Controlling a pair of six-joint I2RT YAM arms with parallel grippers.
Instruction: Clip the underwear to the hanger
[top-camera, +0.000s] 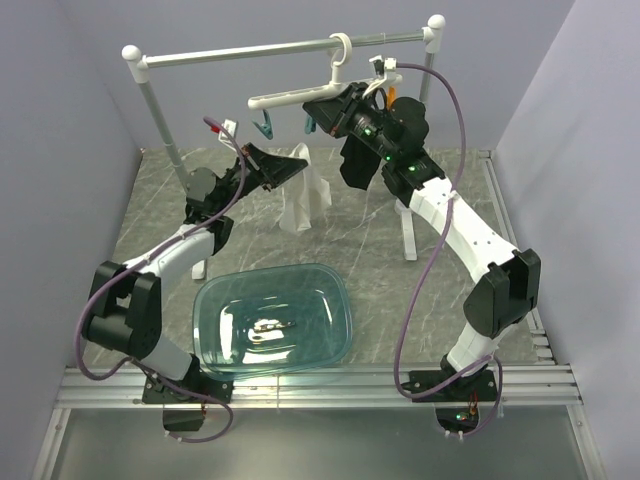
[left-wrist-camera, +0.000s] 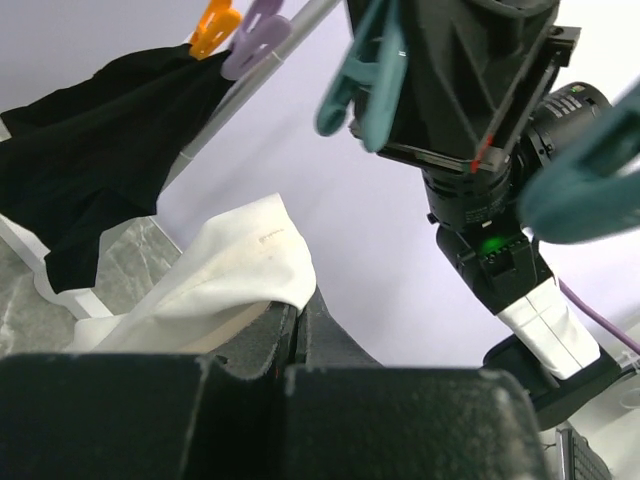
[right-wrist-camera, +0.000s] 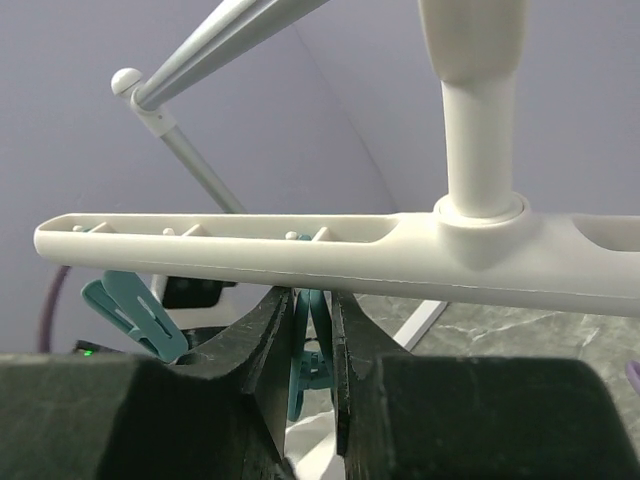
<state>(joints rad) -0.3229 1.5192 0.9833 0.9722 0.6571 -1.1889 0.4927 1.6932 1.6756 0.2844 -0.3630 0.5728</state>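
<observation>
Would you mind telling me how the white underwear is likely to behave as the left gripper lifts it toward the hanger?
Probably floppy: the underwear droops in folds below the left gripper. Likely light, since one pinched edge carries it. Its free end may sway or bunch near the hanger.

Pale lilac walls (top-camera: 60, 100) enclose a grey marbled counter (top-camera: 370, 265) on three sides; a metal rail (top-camera: 250, 50) on white posts spans its far edge.

The white hanger (top-camera: 300, 97) hangs by its hook up high, tilted a little, with teal pegs (top-camera: 263, 128) dangling under its long bar. The soft white underwear (top-camera: 305, 195) droops in a crumpled bunch just below it, not clipped yet
</observation>
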